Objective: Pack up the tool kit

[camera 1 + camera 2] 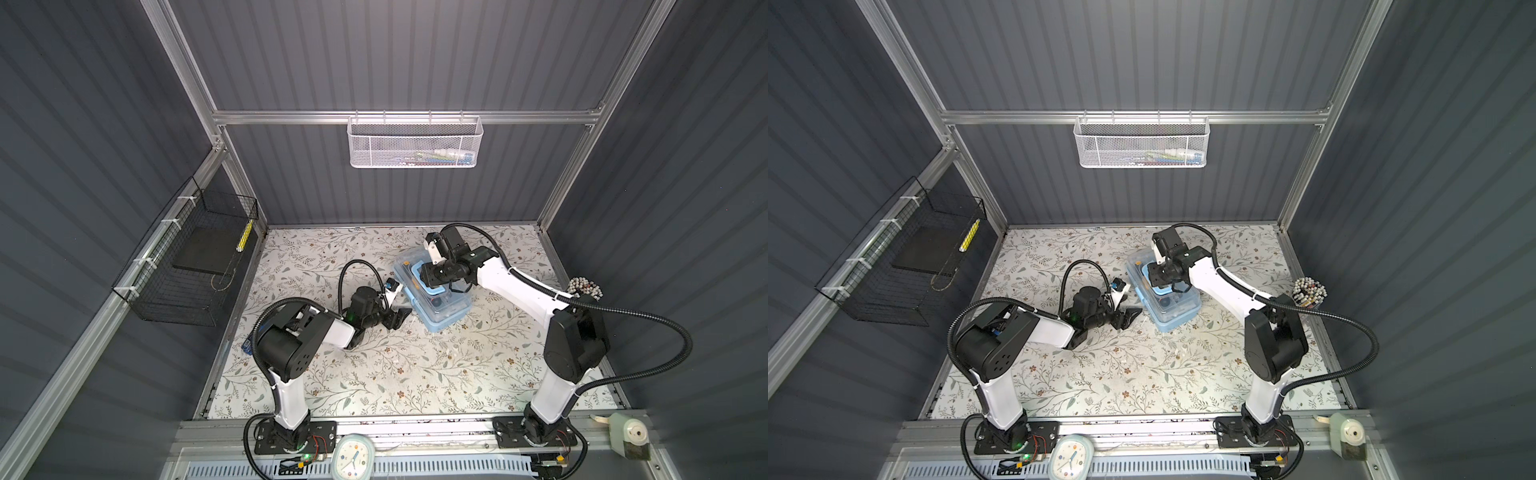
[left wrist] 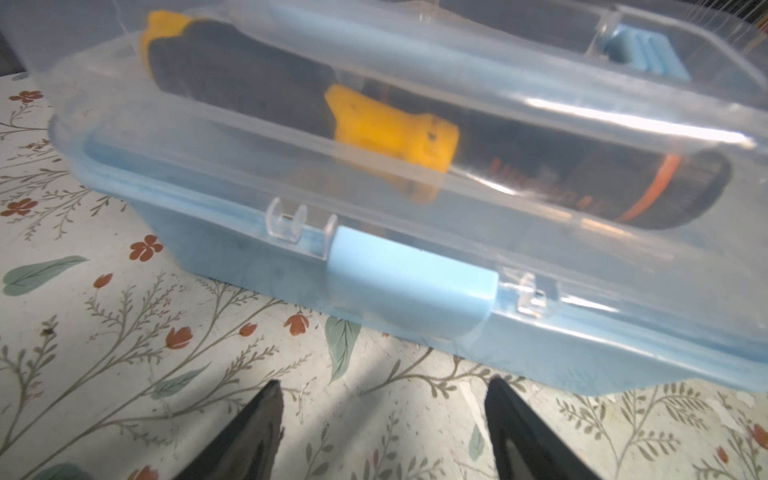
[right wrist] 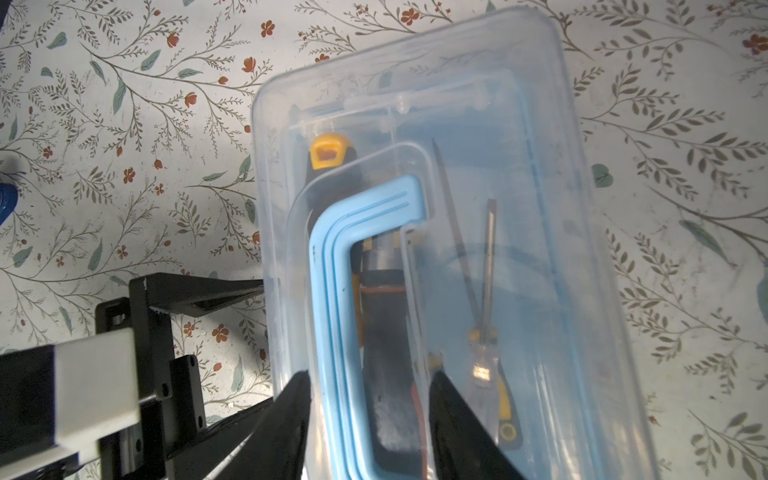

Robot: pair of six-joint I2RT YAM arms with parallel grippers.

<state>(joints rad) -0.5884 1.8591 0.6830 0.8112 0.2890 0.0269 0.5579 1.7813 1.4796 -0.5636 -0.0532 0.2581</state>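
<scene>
The lid [image 3: 540, 208] rests on the case [image 2: 249, 257]; right gripper [image 3: 370, 376] jaws half-open astride handle [image 3: 332, 270], unclamped; left gripper [image 2: 383, 382] jaws wide, empty, facing latch [image 2: 409, 286]; advise steadying lid, pressing latch squarely

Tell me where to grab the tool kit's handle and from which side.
Probably best: grip the long bar of the blue handle, coming straight down from above. It lies flat in a recess of the clear lid, so only its long edges offer purchase. The right pincer straddles it crosswise, fingers either side, not yet closed on it.
</scene>
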